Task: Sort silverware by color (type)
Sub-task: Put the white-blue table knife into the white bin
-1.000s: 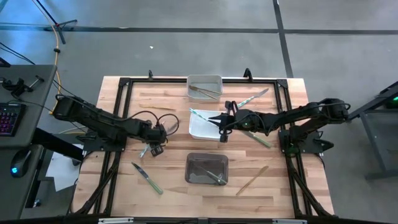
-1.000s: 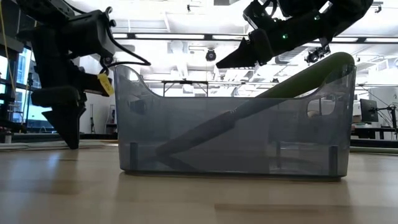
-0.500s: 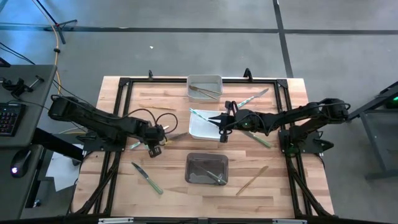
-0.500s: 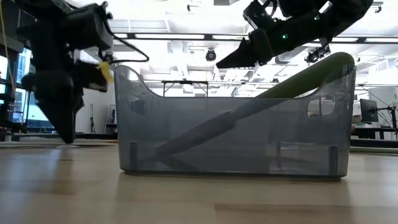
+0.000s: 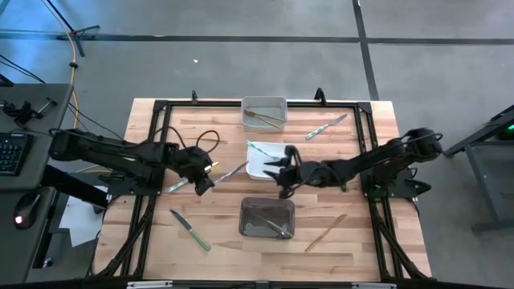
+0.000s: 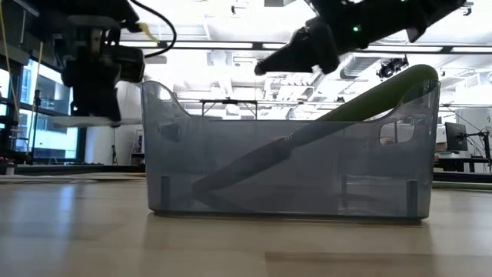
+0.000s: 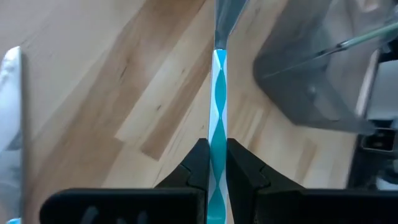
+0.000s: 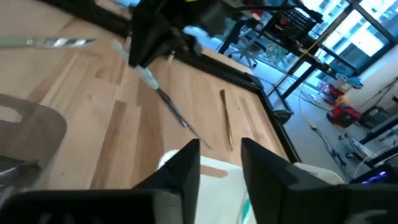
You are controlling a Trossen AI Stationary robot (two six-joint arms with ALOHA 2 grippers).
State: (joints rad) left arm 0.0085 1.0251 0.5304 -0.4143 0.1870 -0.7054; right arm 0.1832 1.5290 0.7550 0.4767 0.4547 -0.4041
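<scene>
The left gripper is clamped on the handle of a light blue knife, holding it clear of the table just left of the white bin at the middle. From the left wrist view the handle sits squarely between the two fingers, blade pointing away, so the grasp looks secure. One blue-handled piece already lies in that white bin, which I take to be where this one belongs. To do it well, the arm should hold the knife out for the right gripper to take, letting go only once the right has closed on it. The right gripper hovers with its fingers parted over the bin's near right corner, and the two arms need to meet so it can take the knife from the left.
</scene>
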